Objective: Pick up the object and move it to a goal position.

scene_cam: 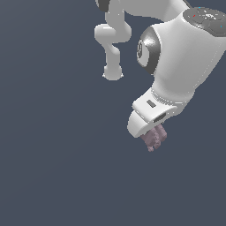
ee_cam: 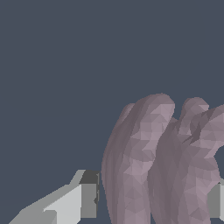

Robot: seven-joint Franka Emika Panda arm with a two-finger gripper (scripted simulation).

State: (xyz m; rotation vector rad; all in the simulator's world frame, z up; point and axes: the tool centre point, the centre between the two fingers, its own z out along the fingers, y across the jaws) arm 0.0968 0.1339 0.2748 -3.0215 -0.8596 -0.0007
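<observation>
The object is a small mauve-pink bunch of curved lobes. In the exterior view it hangs just under the white hand of my gripper, right of centre. In the wrist view the bunch fills the space between my two fingers. One grey fingertip sits against one side of it and the other fingertip against the opposite side. The gripper is shut on the bunch. In the exterior view the hand hides the fingers.
A plain dark blue-grey surface lies all around. The arm's white links and base stand at the back, above the gripper in the exterior view. No goal marker shows.
</observation>
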